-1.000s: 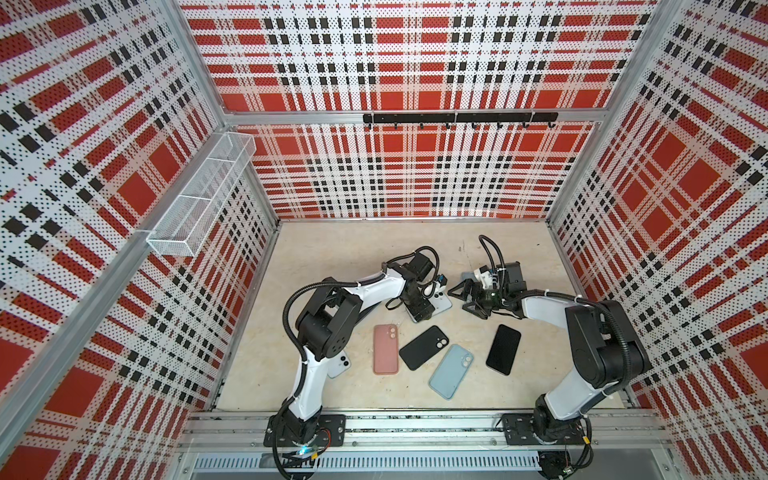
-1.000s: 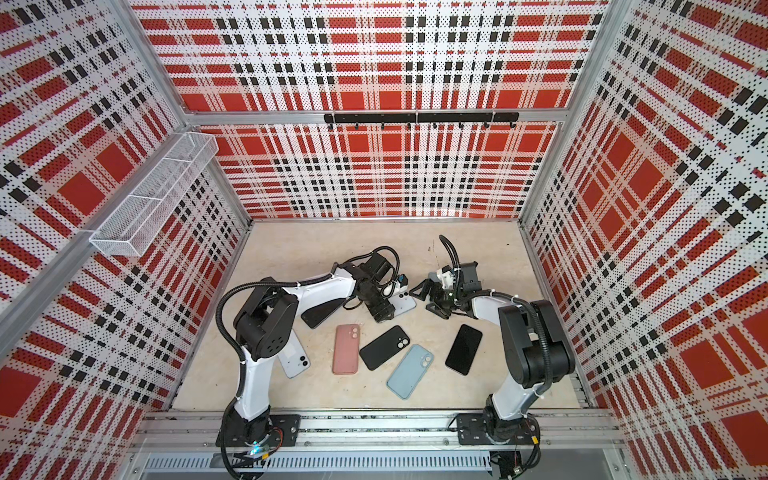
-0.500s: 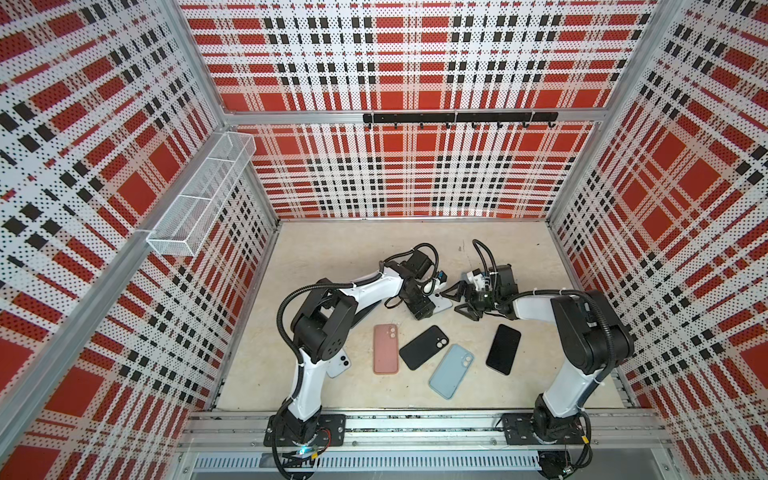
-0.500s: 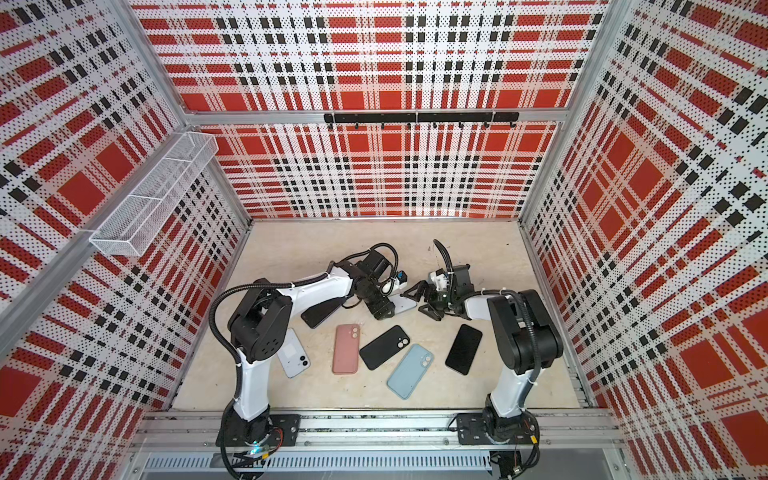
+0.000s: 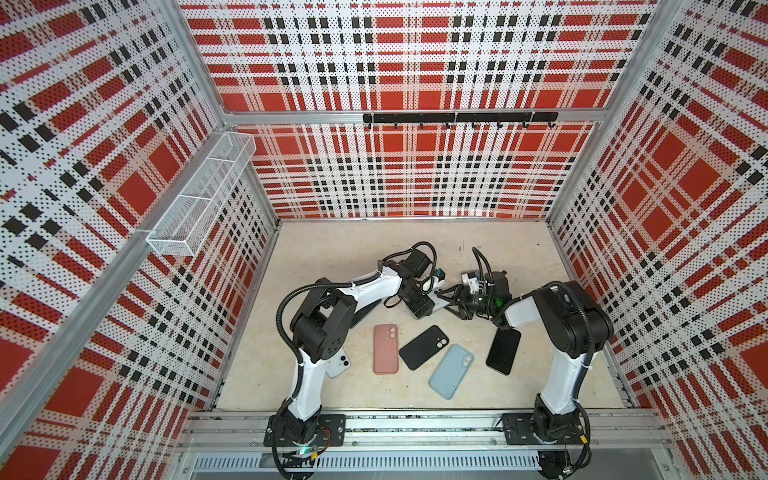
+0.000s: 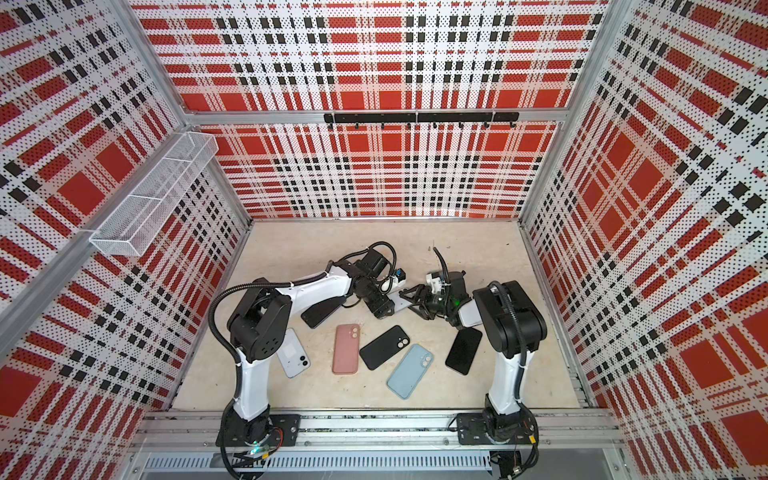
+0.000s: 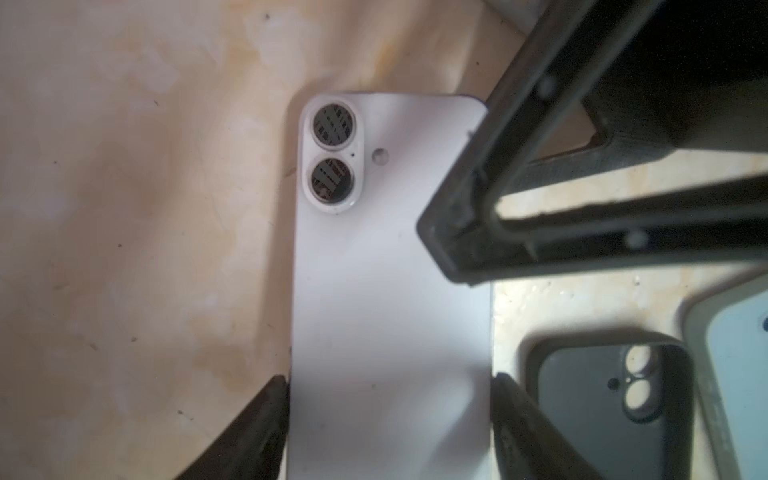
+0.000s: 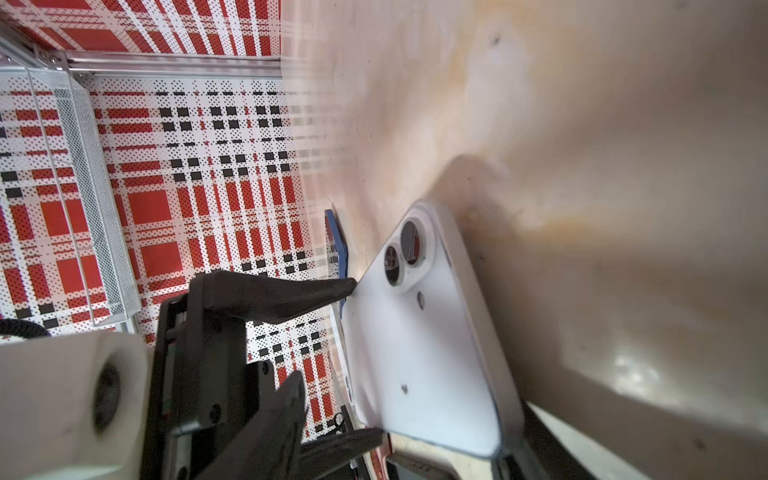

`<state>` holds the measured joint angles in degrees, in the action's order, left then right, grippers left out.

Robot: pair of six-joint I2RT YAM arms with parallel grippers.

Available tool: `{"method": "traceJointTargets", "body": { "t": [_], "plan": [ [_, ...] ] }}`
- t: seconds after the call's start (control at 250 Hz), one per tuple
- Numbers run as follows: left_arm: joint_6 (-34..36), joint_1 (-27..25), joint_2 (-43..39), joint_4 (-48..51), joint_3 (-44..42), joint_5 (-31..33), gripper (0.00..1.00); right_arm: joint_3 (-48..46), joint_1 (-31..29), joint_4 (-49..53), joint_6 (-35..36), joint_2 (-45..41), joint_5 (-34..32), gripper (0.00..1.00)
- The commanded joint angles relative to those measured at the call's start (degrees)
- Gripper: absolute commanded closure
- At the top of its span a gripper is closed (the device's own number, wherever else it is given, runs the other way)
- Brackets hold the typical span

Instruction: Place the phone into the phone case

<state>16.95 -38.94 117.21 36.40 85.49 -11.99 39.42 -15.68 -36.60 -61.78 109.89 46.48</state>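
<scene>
Two claws meet over the counter (image 5: 353, 257): left claw (image 7: 388, 415) clamps the white phone (image 7: 386, 270) by its long edges, camera side up; right claw (image 5: 449, 306) at its far end, spread unclear. Take that end squarely, without twisting.

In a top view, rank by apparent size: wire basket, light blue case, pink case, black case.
1. wire basket, likely nearer the camera.
2. light blue case, slightly.
3. pink case and black case look alike; unranked.

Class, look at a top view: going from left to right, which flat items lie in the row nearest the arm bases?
white phone → pink case → black case → light blue case → black phone
</scene>
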Motion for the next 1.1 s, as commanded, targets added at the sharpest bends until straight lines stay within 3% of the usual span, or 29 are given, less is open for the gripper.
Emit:
{"method": "traceJointTargets", "body": {
  "t": [0.0, 0.16, 0.704, 0.824, 0.86, 0.948, 1.092],
  "plan": [
    [-0.2, -0.2, -2.0, -1.7, -0.2, -1.8, 0.70, -1.4, -0.2, -4.8, -2.6, 1.1, -1.7, 0.42],
    [-0.1, -0.3, -2.3, -1.9, -0.3, -2.0, 0.70, -1.8, -0.3, -9.3, -4.5, 1.2, -1.9, 0.59],
    [-0.6, -0.2, -3.6, -2.3, -0.4, -1.9, 0.69, -3.2, -0.2, -15.9, -4.7, -1.0, -3.1, 1.00],
    [-2.1, 0.8, -5.6, -3.0, -0.8, -3.4, 0.57, -3.2, 0.1, -16.5, -3.7, -3.3, -3.2, 1.00],
    [-2.7, 1.3, -6.7, -3.6, -1.3, -4.0, 0.49, -3.0, 0.2, -15.6, -2.7, -4.3, -3.2, 1.00],
    [-4.5, 2.6, -10.2, -5.0, -2.4, -5.8, 0.33, -1.5, 0.9, -11.4, 0.4, -7.0, -2.8, 1.00],
    [-9.6, 5.9, -18.3, -8.2, -5.3, -7.2, 0.19, 2.4, 2.7, 0.0, 9.1, -14.3, -2.2, 1.00]
  ]
}}
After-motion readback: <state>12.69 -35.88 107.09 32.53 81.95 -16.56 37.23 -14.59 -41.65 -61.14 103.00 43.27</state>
